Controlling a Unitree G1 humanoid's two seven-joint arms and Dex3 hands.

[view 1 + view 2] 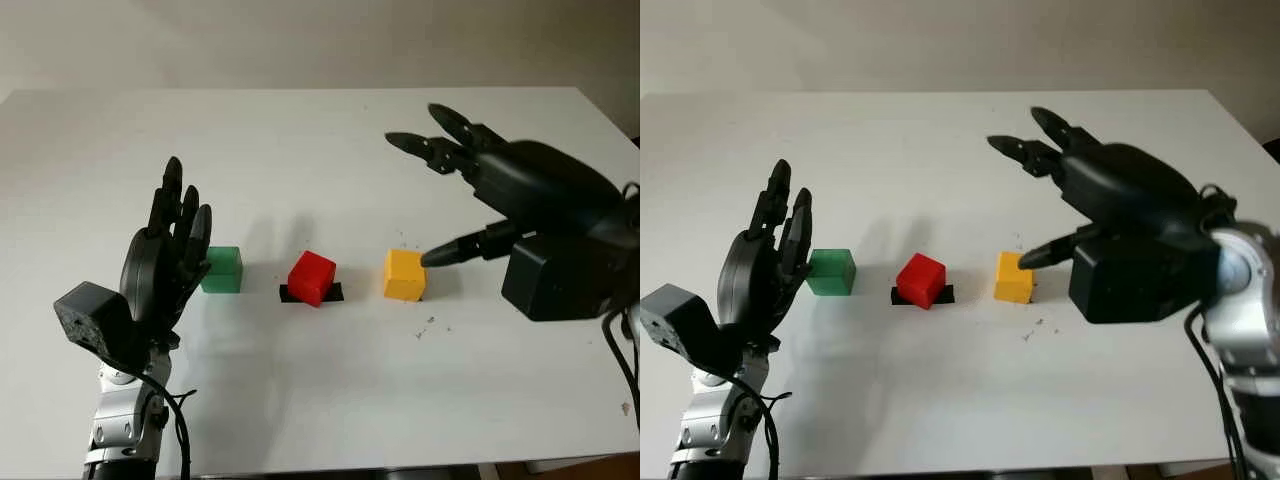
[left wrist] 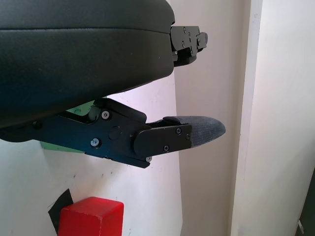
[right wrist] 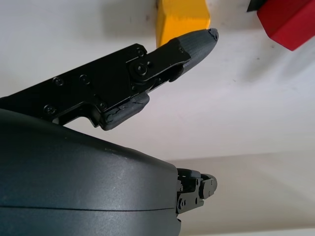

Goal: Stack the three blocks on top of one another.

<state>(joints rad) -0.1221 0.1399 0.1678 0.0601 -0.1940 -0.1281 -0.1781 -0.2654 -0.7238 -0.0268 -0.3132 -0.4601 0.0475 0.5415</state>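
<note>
White worktop (image 1: 320,380) is carrying three blocks in a row near its middle. Right robot hand (image 1: 455,200) is hanging open, holding nothing, one fingertip higher than the yellow block (image 1: 405,275). Left robot hand (image 1: 170,250) is standing open beside the green block (image 1: 222,269). Red block (image 1: 312,277) is sitting tilted between them on a black patch (image 1: 333,292).

A white table (image 1: 320,390) spreads across the head views, its far edge meeting a pale wall (image 1: 300,40). Near the middle of the table lies a small black patch (image 1: 334,293) (flat, perhaps tape; its make cannot be told). A few tiny dark specks (image 1: 428,325) dot the surface right of the patch.
</note>
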